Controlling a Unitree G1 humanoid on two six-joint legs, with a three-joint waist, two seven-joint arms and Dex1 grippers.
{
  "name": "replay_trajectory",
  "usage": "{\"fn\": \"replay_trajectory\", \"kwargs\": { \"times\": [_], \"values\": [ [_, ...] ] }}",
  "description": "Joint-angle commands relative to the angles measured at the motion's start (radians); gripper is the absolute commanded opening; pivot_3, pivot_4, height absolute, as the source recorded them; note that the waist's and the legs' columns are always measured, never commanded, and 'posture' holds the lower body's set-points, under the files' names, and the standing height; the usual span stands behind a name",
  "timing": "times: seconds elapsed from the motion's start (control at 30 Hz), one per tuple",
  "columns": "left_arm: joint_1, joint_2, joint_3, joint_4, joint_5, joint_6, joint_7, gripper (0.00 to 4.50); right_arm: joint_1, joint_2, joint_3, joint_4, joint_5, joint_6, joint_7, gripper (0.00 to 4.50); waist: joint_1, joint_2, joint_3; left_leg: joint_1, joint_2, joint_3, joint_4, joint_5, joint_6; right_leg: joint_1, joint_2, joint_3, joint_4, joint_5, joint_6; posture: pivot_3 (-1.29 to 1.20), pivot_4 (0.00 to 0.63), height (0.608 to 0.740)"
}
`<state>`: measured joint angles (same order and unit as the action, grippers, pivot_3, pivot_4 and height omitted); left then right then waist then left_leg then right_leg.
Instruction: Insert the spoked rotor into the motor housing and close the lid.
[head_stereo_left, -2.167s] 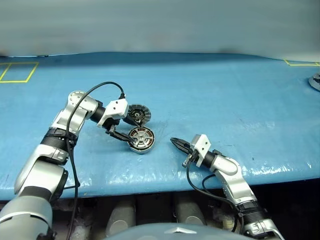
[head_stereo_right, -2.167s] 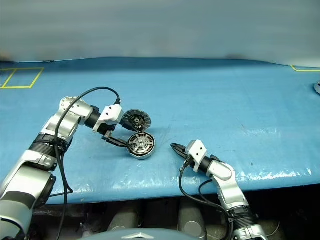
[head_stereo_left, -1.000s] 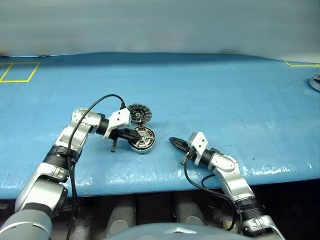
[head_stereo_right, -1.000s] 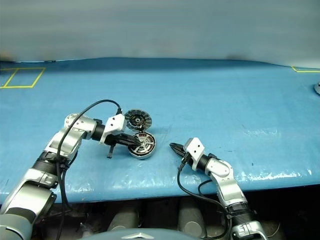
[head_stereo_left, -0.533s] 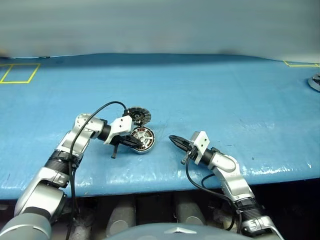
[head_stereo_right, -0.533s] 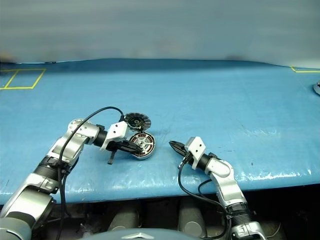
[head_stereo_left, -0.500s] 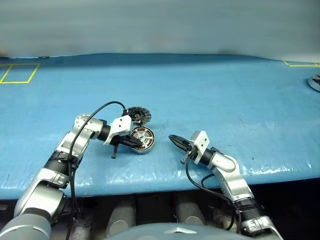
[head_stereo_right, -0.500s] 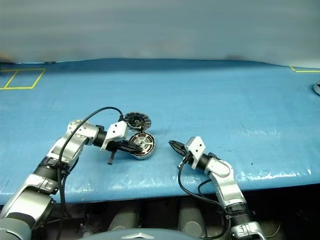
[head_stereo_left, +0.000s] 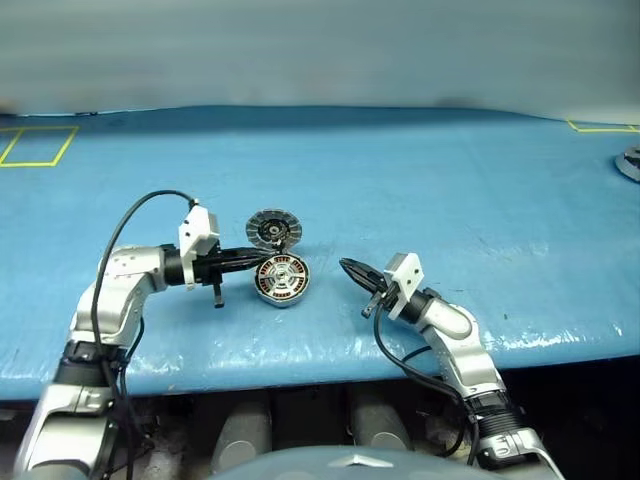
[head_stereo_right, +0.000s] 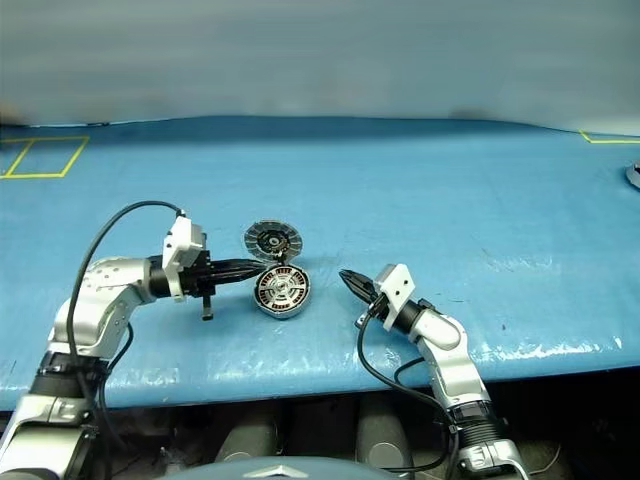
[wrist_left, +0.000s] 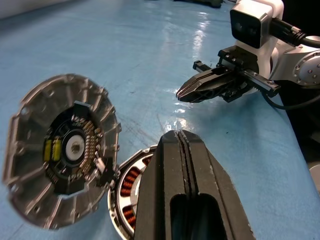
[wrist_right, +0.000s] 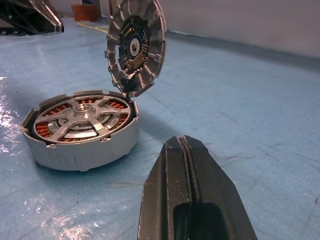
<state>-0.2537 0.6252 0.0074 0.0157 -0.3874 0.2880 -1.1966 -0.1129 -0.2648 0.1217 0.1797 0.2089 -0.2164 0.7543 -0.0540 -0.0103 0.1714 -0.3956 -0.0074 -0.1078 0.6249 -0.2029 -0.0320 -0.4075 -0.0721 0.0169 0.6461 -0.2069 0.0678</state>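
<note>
The motor housing (head_stereo_left: 282, 279) lies on the blue table with copper windings showing around the spoked rotor (wrist_right: 82, 116), which sits inside it. The lid (head_stereo_left: 273, 229) stands nearly upright on the housing's far rim, its ribbed inner face (wrist_right: 136, 45) turned towards me. My left gripper (head_stereo_left: 266, 257) is shut and empty. It points level to the right, with its tips just left of the housing and below the lid. My right gripper (head_stereo_left: 345, 265) is also shut and empty. It hovers a short way right of the housing and points at it.
The blue cover (head_stereo_left: 420, 190) spreads wide behind and to the right. A yellow tape square (head_stereo_left: 35, 145) marks the far left corner. A metal part (head_stereo_left: 630, 163) lies at the right edge. The table's front edge (head_stereo_left: 300, 370) runs just below both arms.
My left arm has risen a little and turned level, and its now shut tips are still at the housing's left side. The right gripper has hardly moved.
</note>
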Motion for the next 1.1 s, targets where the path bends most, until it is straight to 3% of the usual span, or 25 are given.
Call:
{"fn": "replay_trajectory", "kwargs": {
  "times": [0.03, 0.23, 0.33, 0.57, 0.67, 0.83, 1.1],
  "values": [
    [0.073, 0.059, 0.020, -0.028, 0.070, -0.045, 0.052, 0.01, -0.012, 0.003, -0.011, -0.019, 0.001, -0.007, -0.014, 0.00, 0.000, 0.000, 0.000, 0.000, 0.000, 0.000, 0.000, 0.000, 0.000, 0.000, 0.000, 0.000, 0.000, 0.000, 0.000, 0.00, 0.150, 0.740],
    [0.058, 0.010, 0.051, 0.077, 0.150, -0.103, 0.259, 0.01, -0.016, -0.008, -0.011, -0.019, -0.011, -0.005, -0.021, 0.00, 0.020, 0.000, 0.000, 0.000, 0.000, 0.000, 0.001, 0.000, 0.000, 0.000, 0.000, 0.000, 0.000, 0.000, 0.000, 0.00, 0.150, 0.740],
    [-0.051, -0.100, 0.101, 0.204, 0.159, -0.173, 0.442, 0.01, -0.020, -0.013, -0.012, -0.020, -0.010, -0.006, -0.019, 0.00, 0.030, 0.000, 0.000, 0.000, 0.000, 0.000, 0.002, 0.000, 0.000, 0.001, 0.000, 0.000, -0.001, 0.000, 0.000, 0.00, 0.150, 0.740],
    [-0.302, -0.212, 0.086, 0.487, 0.157, -0.262, 0.441, 0.01, -0.027, -0.019, -0.011, -0.033, -0.004, 0.004, -0.016, 0.00, 0.026, -0.001, 0.000, -0.001, -0.001, 0.000, 0.002, 0.000, 0.000, 0.002, 0.000, 0.000, -0.002, 0.006, 0.007, 0.00, 0.150, 0.740],
    [-0.405, -0.249, 0.101, 0.597, 0.107, -0.256, 0.369, 0.01, -0.027, -0.026, -0.008, -0.036, -0.022, 0.001, -0.027, 0.00, 0.023, -0.001, 0.000, -0.001, -0.001, 0.000, 0.002, 0.000, 0.000, 0.002, 0.000, 0.000, -0.002, 0.006, 0.007, 0.00, 0.150, 0.740],
    [-0.490, -0.256, 0.094, 0.606, -0.054, -0.020, 0.076, 0.01, -0.012, -0.023, -0.006, -0.055, -0.030, 0.001, -0.037, 0.00, 0.008, -0.001, 0.000, -0.002, -0.001, 0.000, 0.002, 0.000, 0.000, 0.001, 0.000, 0.000, -0.003, 0.006, 0.008, 0.00, 0.150, 0.740],
    [-0.486, -0.172, -0.055, 0.527, 0.009, 0.094, -0.140, 0.01, 0.015, -0.024, -0.008, -0.082, -0.040, 0.006, -0.059, 0.00, -0.005, -0.001, 0.000, -0.002, -0.001, 0.000, 0.001, 0.000, 0.000, 0.000, 0.000, 0.000, -0.002, 0.006, 0.008, 0.00, 0.150, 0.740]
  ]
}}
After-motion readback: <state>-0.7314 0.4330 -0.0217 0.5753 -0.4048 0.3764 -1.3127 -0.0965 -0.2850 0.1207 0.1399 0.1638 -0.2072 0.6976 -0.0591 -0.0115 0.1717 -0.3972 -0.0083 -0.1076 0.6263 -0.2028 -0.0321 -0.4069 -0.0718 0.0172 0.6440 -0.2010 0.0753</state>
